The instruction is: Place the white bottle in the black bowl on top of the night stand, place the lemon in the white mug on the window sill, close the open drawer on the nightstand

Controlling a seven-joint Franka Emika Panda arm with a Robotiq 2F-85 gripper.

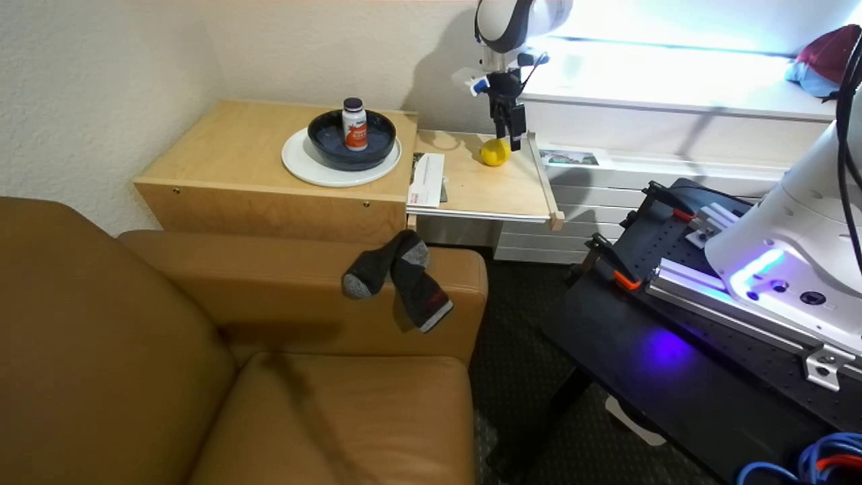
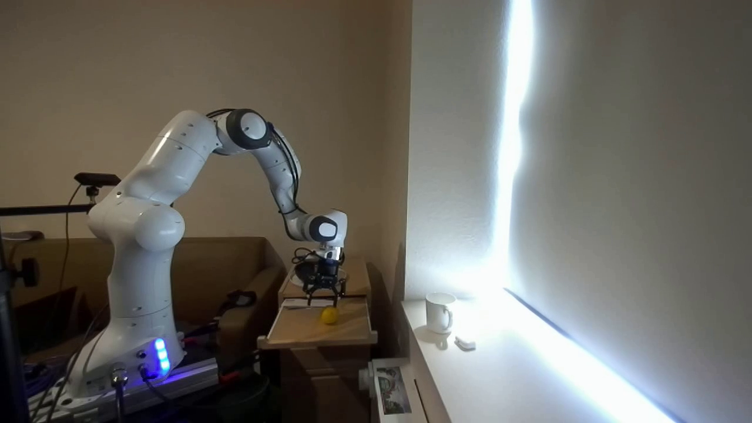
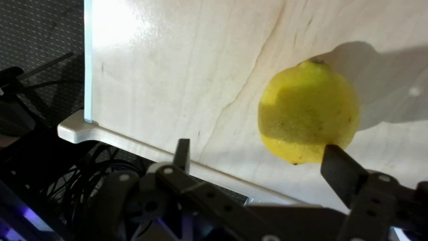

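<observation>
The lemon (image 1: 495, 153) rests on the bottom of the open drawer (image 1: 481, 195), which is pulled out from the night stand (image 1: 229, 148). Just above it in both exterior views hangs my gripper (image 1: 508, 140), pointing down. In the wrist view the gripper (image 3: 256, 144) is open with its fingers well apart, and the right finger overlaps the edge of the lemon (image 3: 307, 110); contact cannot be told. The white bottle (image 1: 355, 131) stands upright inside the black bowl (image 1: 337, 156) on the night stand. A white mug (image 2: 437, 314) stands on the window sill (image 2: 493, 382).
Under the bowl lies a white plate (image 1: 303, 165). Papers (image 1: 425, 180) lie in the drawer. Dark socks (image 1: 411, 269) drape over the brown sofa's arm (image 1: 303, 269). A small white object (image 2: 465, 342) is beside the mug, and a cap (image 1: 825, 60) sits farther along the sill.
</observation>
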